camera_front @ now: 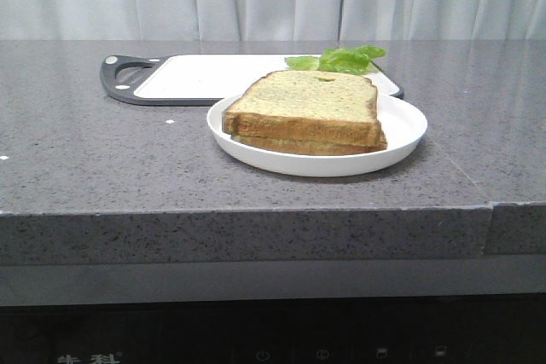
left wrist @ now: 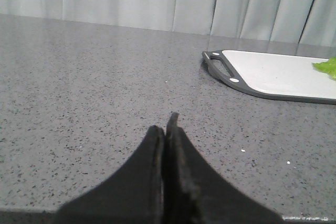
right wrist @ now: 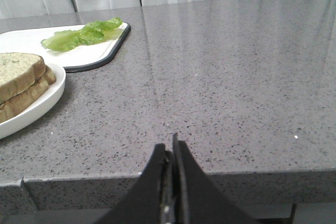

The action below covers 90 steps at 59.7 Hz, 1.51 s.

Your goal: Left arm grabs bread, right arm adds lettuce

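The thick bread slice lies on top of a thinner slice on a white plate in the middle of the grey counter; it also shows in the right wrist view. The lettuce lies on the far right end of a white cutting board, behind the plate, and shows in the right wrist view and at the edge of the left wrist view. My left gripper is shut and empty over bare counter. My right gripper is shut and empty at the counter's front edge. Neither gripper shows in the front view.
The cutting board has a dark rim and a handle at its left end, also in the left wrist view. The plate stands left of my right gripper. Pale curtains hang behind the counter. A seam runs along the counter's front right edge.
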Each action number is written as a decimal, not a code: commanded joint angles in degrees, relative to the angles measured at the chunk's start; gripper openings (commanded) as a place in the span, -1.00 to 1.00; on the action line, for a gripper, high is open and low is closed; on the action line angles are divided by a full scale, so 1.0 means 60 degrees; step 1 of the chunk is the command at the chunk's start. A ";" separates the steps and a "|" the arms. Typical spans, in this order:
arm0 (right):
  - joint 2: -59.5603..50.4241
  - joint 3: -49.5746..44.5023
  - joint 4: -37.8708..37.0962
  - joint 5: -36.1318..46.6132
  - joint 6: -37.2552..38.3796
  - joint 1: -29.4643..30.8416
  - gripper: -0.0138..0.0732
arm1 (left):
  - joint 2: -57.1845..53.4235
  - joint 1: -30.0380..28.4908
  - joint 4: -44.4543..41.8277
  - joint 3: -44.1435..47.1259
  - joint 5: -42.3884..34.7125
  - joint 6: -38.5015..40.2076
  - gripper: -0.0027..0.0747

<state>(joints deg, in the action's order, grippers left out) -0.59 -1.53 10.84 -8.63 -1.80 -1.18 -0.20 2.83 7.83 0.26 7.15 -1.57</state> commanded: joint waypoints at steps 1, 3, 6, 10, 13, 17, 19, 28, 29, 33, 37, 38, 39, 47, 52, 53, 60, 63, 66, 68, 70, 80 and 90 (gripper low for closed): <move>-0.0194 0.0018 -0.0098 0.0725 -0.0005 0.0065 -0.82 | -0.0182 -0.0010 0.0081 0.0048 -0.0848 0.0081 -0.99; -0.0194 0.0018 -0.0098 0.0725 -0.0005 0.0065 -0.82 | -0.0182 -0.0010 0.0081 0.0048 -0.0848 0.0081 -0.98; -0.0194 0.0018 -0.0098 0.0725 -0.0005 0.0065 -0.82 | -0.0182 -0.0010 0.0081 0.0048 -0.0848 0.0081 -0.99; -0.0194 0.0018 -0.0098 0.0725 -0.0005 0.0065 -0.82 | -0.0182 -0.0010 0.0081 0.0048 -0.0848 0.0081 -0.98; -0.0194 0.0018 -0.0098 0.0725 -0.0005 0.0065 -0.82 | -0.0182 -0.0010 0.0081 0.0048 -0.0848 0.0081 -0.99; -0.0194 0.0018 -0.0098 0.0725 -0.0005 0.0065 -0.82 | -0.0182 -0.0010 0.0081 0.0048 -0.0848 0.0081 -0.99; -0.0194 0.0018 -0.0098 0.0725 -0.0005 0.0065 -0.82 | -0.0182 -0.0010 0.0081 0.0048 -0.0848 0.0081 -0.98; -0.0194 0.0018 -0.0098 0.0725 -0.0005 0.0065 -0.82 | -0.0182 -0.0010 0.0081 0.0048 -0.0848 0.0081 -0.98; -0.0194 0.0018 -0.0098 0.0725 -0.0005 0.0065 -0.82 | -0.0182 -0.0010 0.0081 0.0048 -0.0848 0.0081 -0.98; -0.0194 0.0018 -0.0098 0.0725 -0.0005 0.0065 -0.82 | -0.0182 -0.0010 0.0081 0.0048 -0.0848 0.0081 -0.98; -0.0194 0.0018 -0.0098 0.0725 -0.0005 0.0065 -0.82 | -0.0182 -0.0010 0.0081 0.0048 -0.0848 0.0081 -0.99; -0.0194 0.0018 -0.0098 0.0725 -0.0005 0.0065 -0.82 | -0.0182 -0.0010 0.0081 0.0048 -0.0848 0.0081 -0.98; -0.0194 0.0018 -0.0098 0.0725 -0.0005 0.0065 -0.82 | -0.0182 -0.0010 0.0081 0.0048 -0.0848 0.0081 -0.99; -0.0194 0.0018 -0.0098 0.0725 -0.0005 0.0065 -0.82 | -0.0182 -0.0010 0.0081 0.0048 -0.0848 0.0081 -0.99; -0.0194 0.0018 -0.0098 0.0725 -0.0005 0.0065 -0.82 | -0.0182 -0.0010 0.0081 0.0048 -0.0848 0.0081 -0.98; -0.0194 0.0018 -0.0098 0.0725 -0.0005 0.0065 -0.82 | -0.0182 -0.0010 0.0081 0.0048 -0.0848 0.0081 -0.99; -0.0194 0.0018 -0.0098 0.0725 -0.0005 0.0065 -0.82 | -0.0182 -0.0010 0.0081 0.0048 -0.0848 0.0081 -0.99; -0.0194 0.0018 -0.0098 0.0725 -0.0005 0.0065 -0.82 | -0.0182 -0.0010 0.0081 0.0048 -0.0848 0.0081 -0.98; -0.0194 0.0018 -0.0098 0.0725 -0.0005 0.0065 -0.82 | -0.0182 -0.0010 0.0081 0.0048 -0.0848 0.0081 -0.99; -0.0194 0.0018 -0.0098 0.0725 -0.0005 0.0065 -0.82 | -0.0182 -0.0010 0.0023 0.0048 -0.0848 0.0063 -0.99; -0.0194 0.0018 -0.0098 0.0725 -0.0005 0.0065 -0.82 | -0.0182 -0.0010 0.0004 0.0048 -0.0903 0.0063 -0.98; -0.0194 0.0031 -0.0098 0.0819 -0.0005 0.0065 -0.82 | -0.0182 -0.0010 0.0004 0.0025 -0.0925 0.0063 -0.99; -0.0140 0.0673 -0.0098 0.0499 -0.0005 0.0065 -0.82 | 0.0033 -0.0010 -0.0001 -0.0820 -0.0777 0.0063 -0.99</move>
<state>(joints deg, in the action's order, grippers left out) -0.59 -1.29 10.84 -8.93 -1.80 -1.18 -0.20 2.83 7.74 -0.46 6.92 -1.57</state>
